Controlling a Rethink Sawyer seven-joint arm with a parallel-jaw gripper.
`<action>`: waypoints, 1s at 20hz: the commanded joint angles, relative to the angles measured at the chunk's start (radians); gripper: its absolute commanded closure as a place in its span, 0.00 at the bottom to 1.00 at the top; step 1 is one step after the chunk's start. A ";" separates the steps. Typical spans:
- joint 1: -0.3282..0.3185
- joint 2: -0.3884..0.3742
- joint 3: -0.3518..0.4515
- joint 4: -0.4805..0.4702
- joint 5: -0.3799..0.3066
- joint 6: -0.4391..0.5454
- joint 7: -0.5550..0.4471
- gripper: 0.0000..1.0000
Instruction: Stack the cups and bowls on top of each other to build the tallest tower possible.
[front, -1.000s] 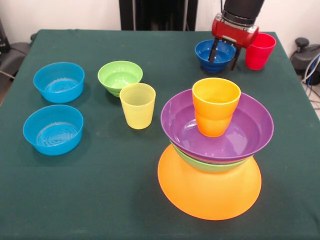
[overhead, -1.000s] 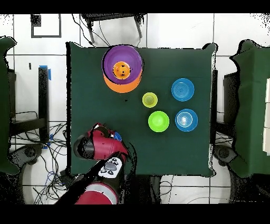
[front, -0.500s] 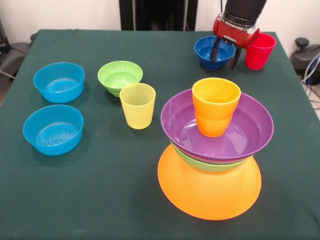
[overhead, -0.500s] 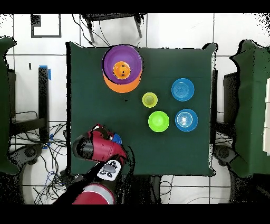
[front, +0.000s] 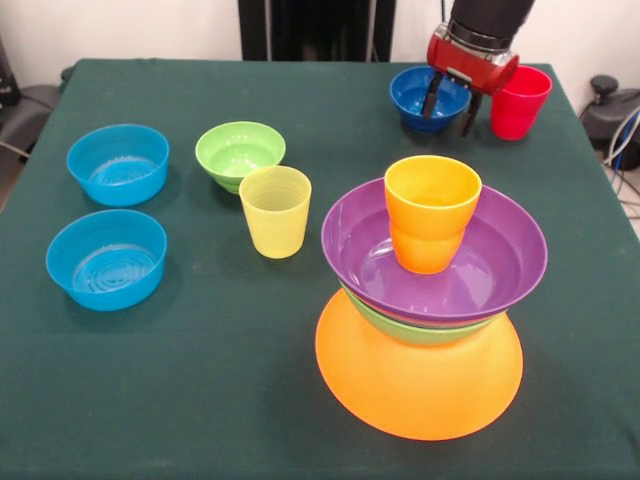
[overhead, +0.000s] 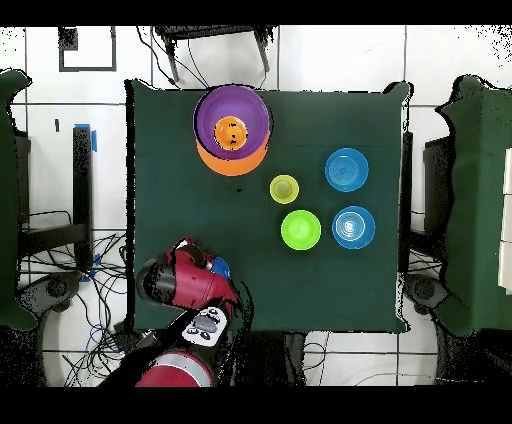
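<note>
The tower (front: 430, 300) stands near the front right: an upturned huge orange bowl (front: 418, 385), a green bowl (front: 425, 332), a purple bowl (front: 490, 265) and an orange cup (front: 431, 212) on top. From overhead the tower (overhead: 232, 128) shows as purple over orange. My gripper (front: 451, 108) is at the far right, open over the rim of the dark blue bowl (front: 415, 95), one finger inside and one outside. A red cup (front: 520, 102) stands right beside it. Loose on the table are a yellow cup (front: 275, 210), a small green bowl (front: 240, 152) and two light blue bowls (front: 118, 163) (front: 106, 258).
The green table (front: 200, 380) has open cloth in front of the loose pieces. Overhead, my arm (overhead: 185, 285) covers the table's lower left corner, with only a sliver of the dark blue bowl (overhead: 221, 267) showing. A black chair (overhead: 215, 38) stands past the near edge.
My gripper has moved toward the table's far edge, and the dark blue bowl has gone with it. Nothing else has shifted.
</note>
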 joint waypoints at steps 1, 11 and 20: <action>0.043 0.032 0.095 0.053 0.070 0.014 0.259 0.00; 0.094 0.024 0.051 0.045 0.120 0.074 0.243 0.00; 0.106 0.039 0.015 0.048 0.117 0.054 0.217 0.00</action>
